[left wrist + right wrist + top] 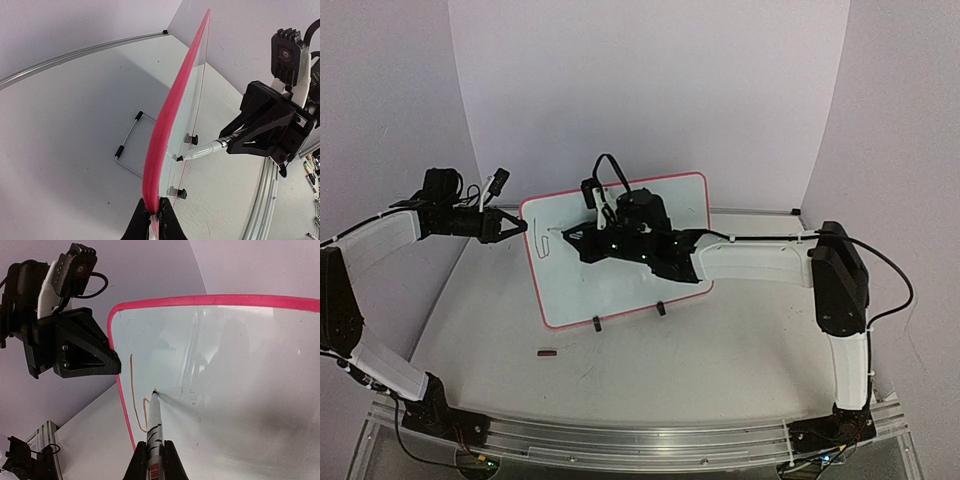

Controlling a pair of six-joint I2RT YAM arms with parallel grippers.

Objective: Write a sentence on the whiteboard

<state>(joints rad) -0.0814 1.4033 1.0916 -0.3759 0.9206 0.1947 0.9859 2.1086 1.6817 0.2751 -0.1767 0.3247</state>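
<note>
The whiteboard point(670, 195) stands tilted on the table, white with a red-pink frame. My left gripper point(520, 226) is shut on its left edge; in the left wrist view the fingertips point(155, 212) pinch the red frame point(167, 120). My right gripper point(155, 457) is shut on a white marker point(154, 425) whose tip touches the board point(240, 365). Of the sentence, only one tall thin stroke with a small hook point(134, 395) shows beside the tip, near the board's left edge point(548, 243). The marker point(205, 150) and right gripper point(235, 140) also show in the left wrist view.
Two black clip feet point(596, 323) hold the board's bottom edge. A wire stand point(127, 145) lies behind the board. A small dark red cap point(547, 352) lies on the table in front. A metal rail point(620, 435) runs along the near edge.
</note>
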